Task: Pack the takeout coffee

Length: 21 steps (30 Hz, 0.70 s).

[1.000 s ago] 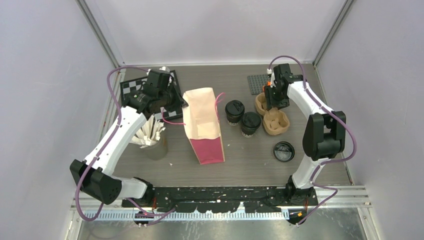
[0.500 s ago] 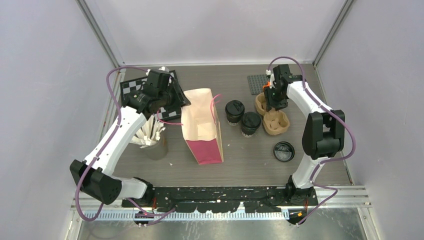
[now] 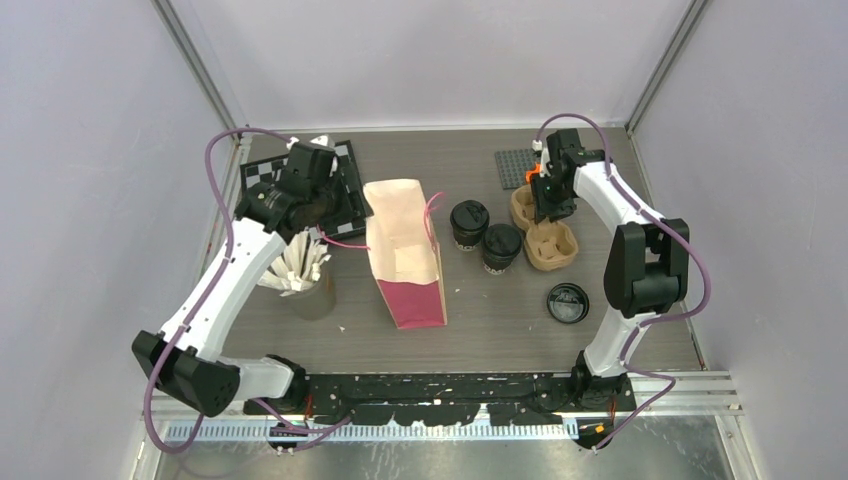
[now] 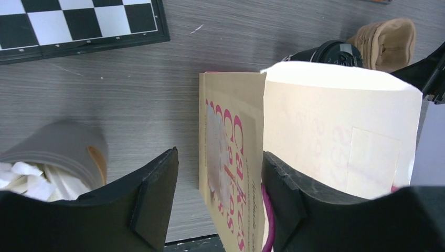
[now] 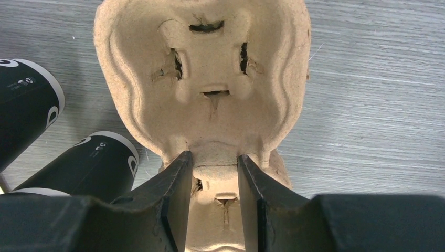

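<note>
Two takeout coffee cups (image 3: pixel 468 222) (image 3: pixel 501 247), black with lids on, stand right of an upright paper bag (image 3: pixel 405 250). In the right wrist view they show at the left (image 5: pixel 23 110) (image 5: pixel 89 168). My left gripper (image 3: pixel 340 212) is open at the bag's left rim; in its wrist view the gripper (image 4: pixel 218 202) straddles the bag's side wall (image 4: pixel 231 157) with a gap on the left, the pink handle by the right finger. My right gripper (image 3: pixel 548 208) (image 5: pixel 214 157) is shut on the middle ridge of the brown cup carrier (image 5: pixel 202 84) (image 3: pixel 548 245).
A loose black lid (image 3: pixel 567 302) lies near the front right. A grey cup of white sticks (image 3: pixel 305 280) stands left of the bag. A chessboard (image 3: pixel 345 185) lies at the back left, a grey studded plate (image 3: pixel 515 168) at the back right.
My left gripper has opened and let go of the bag's rim, and the bag has settled slightly. My right jaws have narrowed onto the carrier's ridge.
</note>
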{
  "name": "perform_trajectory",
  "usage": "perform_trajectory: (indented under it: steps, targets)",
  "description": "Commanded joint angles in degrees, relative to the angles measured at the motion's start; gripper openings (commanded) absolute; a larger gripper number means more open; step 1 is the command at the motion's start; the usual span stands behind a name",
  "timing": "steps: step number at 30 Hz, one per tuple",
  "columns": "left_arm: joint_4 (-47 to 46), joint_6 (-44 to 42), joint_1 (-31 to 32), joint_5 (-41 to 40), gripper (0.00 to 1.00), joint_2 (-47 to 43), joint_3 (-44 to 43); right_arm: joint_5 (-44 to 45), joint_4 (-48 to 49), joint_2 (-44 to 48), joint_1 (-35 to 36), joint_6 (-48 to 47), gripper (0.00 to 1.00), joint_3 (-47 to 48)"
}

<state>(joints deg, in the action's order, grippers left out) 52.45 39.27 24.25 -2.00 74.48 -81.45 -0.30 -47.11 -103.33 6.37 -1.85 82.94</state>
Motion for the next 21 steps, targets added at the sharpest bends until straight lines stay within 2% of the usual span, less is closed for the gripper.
perform_trajectory:
  steps: [1, 4, 15, 21]
  targets:
    - [1.4, -2.9, -0.3, -2.1, 0.61, -3.3, -1.0, 1.0, -1.7, 0.5, -0.2, 0.6, 0.34, 3.6]
    - [0.6, -3.4, -0.3, -0.6, 0.63, -3.1, -1.2, 3.7, -3.9, 0.6, -0.1, 1.7, 0.31, 6.3]
    - [-0.9, -3.7, -0.3, 1.3, 0.68, -2.8, -1.7, 6.2, -11.3, 1.7, -0.1, 5.6, 0.31, 11.3]
    - [-2.5, -3.3, -0.3, 4.1, 0.68, -4.2, -0.2, 6.3, -19.2, 4.4, 0.0, 11.6, 0.29, 21.3]
